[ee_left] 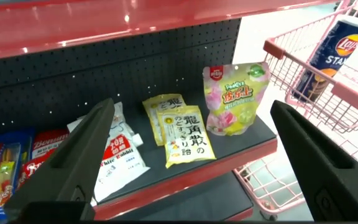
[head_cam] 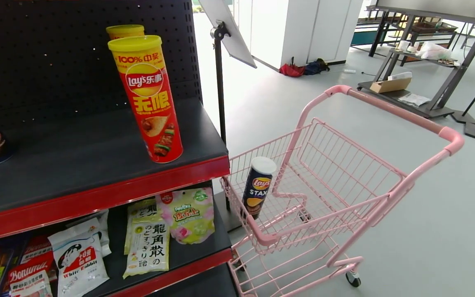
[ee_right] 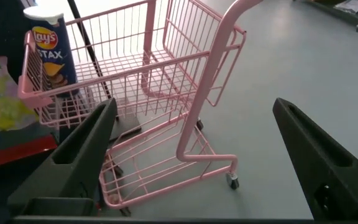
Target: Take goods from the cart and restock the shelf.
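Dark blue cylindrical chip can (head_cam: 258, 187), white lid, yellow-red logo: stands in pink wire cart (head_cam: 386, 107), shelf-side corner, beyond both claws. Left claw (ee_left: 192, 106) and right claw (ee_right: 196, 102) released, empty.

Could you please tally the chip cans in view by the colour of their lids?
Yellow lid: 2, front can and rear can, on the upper shelf.
White lid: 1, blue can in the pink cart.
Total: 4, with the blue can at the left edge of the upper shelf, its lid out of view.
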You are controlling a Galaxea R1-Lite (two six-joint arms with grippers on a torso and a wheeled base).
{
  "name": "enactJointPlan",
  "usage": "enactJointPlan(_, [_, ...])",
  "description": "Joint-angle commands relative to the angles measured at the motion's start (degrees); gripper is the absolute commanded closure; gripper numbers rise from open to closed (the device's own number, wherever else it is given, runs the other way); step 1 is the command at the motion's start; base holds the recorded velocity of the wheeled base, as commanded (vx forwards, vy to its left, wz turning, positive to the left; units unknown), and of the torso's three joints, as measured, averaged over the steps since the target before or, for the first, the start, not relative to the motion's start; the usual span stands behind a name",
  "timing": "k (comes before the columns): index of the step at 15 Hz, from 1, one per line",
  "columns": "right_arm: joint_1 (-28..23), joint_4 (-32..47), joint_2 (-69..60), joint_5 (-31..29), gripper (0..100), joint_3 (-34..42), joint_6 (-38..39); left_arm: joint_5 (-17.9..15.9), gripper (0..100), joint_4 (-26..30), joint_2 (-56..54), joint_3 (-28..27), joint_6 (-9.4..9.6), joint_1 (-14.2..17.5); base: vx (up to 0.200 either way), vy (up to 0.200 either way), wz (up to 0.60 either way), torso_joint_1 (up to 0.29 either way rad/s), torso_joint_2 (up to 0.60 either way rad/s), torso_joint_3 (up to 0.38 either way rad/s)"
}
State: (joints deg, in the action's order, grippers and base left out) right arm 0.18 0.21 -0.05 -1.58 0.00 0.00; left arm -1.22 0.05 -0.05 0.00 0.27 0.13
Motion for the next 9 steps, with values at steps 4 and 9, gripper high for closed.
enactJointPlan(4, [-0.18, -0.12, 0.93, 0.44, 0, -1.05, -0.35, -0.01, 0, -0.05, 0.05, 0.0, -0.09, 0.13, 0.0, 0.0, 0.0, -0.032, 0.1, 0.064])
enactJointPlan(9, [11.24, -2.84, 52.17, 7.39, 0, -38.76, 9.67, -0.01, 0, -0.05, 0.05, 0.0, -0.09, 0.04, 0.0, 0.0, 0.0, 0.0, 0.0, 0.0])
